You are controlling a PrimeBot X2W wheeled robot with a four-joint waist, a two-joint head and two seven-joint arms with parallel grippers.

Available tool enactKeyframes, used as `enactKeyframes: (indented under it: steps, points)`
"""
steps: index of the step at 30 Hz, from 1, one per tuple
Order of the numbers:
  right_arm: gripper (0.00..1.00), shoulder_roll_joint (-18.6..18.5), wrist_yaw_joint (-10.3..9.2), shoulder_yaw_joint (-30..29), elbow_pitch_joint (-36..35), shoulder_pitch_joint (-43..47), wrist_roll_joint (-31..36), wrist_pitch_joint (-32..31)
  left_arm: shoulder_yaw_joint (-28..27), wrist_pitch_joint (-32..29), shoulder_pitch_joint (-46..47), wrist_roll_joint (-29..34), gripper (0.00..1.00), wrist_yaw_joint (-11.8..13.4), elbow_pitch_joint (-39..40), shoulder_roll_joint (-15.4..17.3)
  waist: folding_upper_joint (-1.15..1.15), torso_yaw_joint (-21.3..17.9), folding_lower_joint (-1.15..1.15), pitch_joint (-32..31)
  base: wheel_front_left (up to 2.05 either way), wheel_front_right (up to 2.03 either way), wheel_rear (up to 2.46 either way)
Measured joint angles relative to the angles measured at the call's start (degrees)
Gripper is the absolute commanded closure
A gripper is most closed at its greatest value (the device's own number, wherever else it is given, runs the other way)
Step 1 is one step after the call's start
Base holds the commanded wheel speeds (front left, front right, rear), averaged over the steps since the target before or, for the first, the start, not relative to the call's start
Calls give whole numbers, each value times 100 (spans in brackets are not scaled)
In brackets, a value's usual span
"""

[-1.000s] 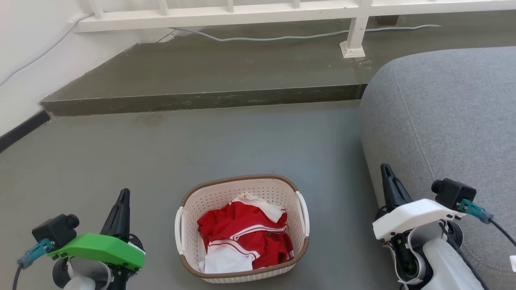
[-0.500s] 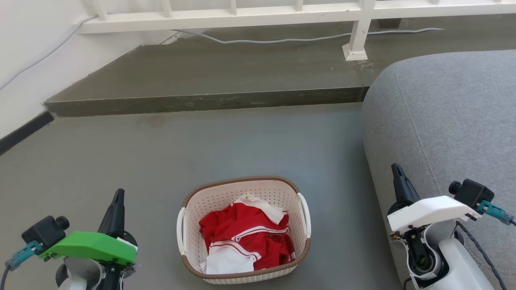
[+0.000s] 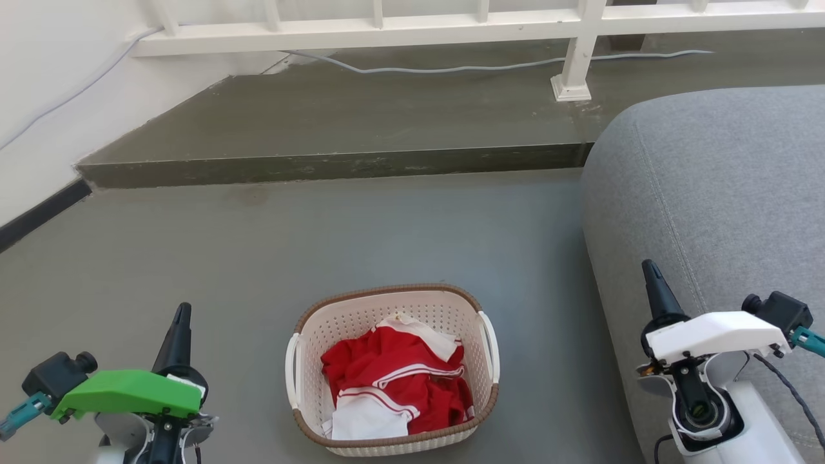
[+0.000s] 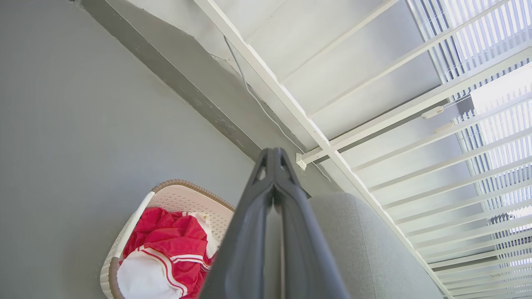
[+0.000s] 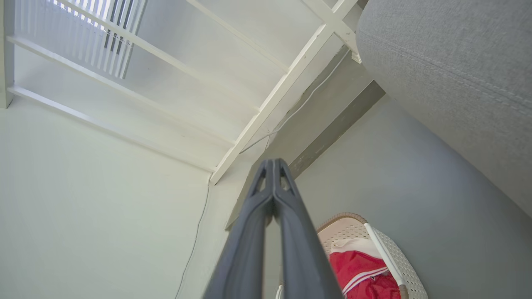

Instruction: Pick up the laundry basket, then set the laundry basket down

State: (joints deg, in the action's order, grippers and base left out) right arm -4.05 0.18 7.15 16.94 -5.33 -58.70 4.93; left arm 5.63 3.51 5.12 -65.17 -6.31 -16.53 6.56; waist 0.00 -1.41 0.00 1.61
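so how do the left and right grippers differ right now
The left gripper has a green cover; the right gripper has a white cover. The left gripper sits over floor left of the laundry basket; the right gripper is by the grey sofa. Both are shut and clear of the basket.

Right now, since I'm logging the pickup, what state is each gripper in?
Left gripper: shut, empty, apart from the cream-white perforated plastic laundry basket with brown rim.
Right gripper: shut, empty.
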Motion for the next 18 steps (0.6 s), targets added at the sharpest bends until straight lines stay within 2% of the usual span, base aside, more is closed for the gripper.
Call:
enactKeyframes:
  steps: [18]
  points:
    - [100,-1,237,-454,-24,3,-1323,-321,-359,-349,0,-1018,100,-32,11,-165,0,54,0,-56,0,0,0]
